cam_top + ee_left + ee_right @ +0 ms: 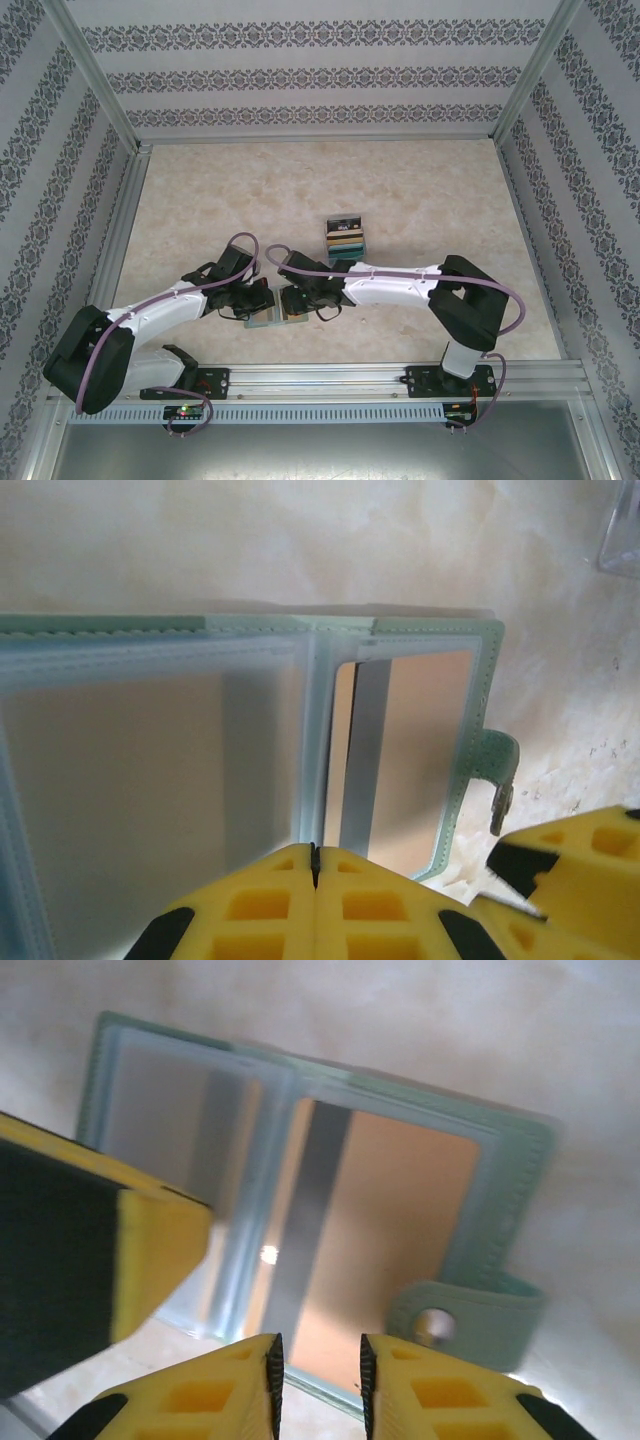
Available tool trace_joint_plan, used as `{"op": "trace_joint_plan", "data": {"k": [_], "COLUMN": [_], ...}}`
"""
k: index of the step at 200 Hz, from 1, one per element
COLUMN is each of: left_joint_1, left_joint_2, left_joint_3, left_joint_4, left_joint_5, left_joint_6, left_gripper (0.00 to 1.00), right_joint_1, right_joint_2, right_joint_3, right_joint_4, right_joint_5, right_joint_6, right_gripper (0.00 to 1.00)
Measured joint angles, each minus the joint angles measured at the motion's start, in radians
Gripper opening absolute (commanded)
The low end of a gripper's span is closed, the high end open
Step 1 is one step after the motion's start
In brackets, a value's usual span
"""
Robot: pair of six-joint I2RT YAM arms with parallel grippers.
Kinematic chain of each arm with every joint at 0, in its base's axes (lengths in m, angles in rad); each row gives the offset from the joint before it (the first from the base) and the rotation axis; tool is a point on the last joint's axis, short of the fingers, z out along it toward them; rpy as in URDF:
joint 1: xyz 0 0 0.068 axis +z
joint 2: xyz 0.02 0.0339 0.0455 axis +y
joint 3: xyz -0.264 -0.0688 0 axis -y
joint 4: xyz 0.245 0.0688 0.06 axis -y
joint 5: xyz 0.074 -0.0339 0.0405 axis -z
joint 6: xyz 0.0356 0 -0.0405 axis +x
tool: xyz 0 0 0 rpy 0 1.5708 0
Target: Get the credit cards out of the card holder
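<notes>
The card holder (278, 319) lies open and flat at the near middle of the table, its pale green stitched rim (400, 628) and both clear-fronted panels facing up. A tan-gold card (400, 1220) sits inside its right panel (425, 735). My left gripper (315, 855) is shut, its tips at the holder's near edge by the centre crease (258, 300). My right gripper (317, 1370) is open a little, its fingers straddling the near edge of the right panel and the tan card (298, 300). Other credit cards (345, 240) lie stacked farther back, black on top.
A snap strap (470, 1310) sticks out from the holder's right side (493, 760). Patterned walls (300, 75) enclose the table on three sides. The two arms meet close together over the holder, and the left finger (100, 1260) crowds the right wrist view.
</notes>
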Motion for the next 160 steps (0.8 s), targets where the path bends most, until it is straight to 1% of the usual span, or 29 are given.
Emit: {"op": "trace_joint_plan", "data": {"k": [25,44,113,160], "left_joint_1": [0.001,0.002,0.006,0.006], "left_joint_2": [0.0,0.0,0.027,0.03], "left_joint_3": [0.0,-0.001,-0.003,-0.003], "left_joint_4": [-0.002,-0.005,-0.025,-0.025], "left_joint_5": [-0.006,-0.006,-0.01,-0.01], "left_joint_6": [-0.001,-0.001,0.0,0.0], "left_gripper": [0.0,0.0,0.0,0.0], "right_joint_1": [0.006,0.006,-0.013,-0.015], "right_joint_2": [0.041,0.063,0.066,0.066], "right_joint_3": [0.029,0.031,0.013,0.009], "right_joint_4": [0.009,0.004,-0.031,-0.037], "right_joint_5": [-0.033,-0.034,0.013,0.017], "right_joint_6": [-0.001,0.001,0.024,0.038], "right_gripper": [0.31,0.31,0.31,0.31]}}
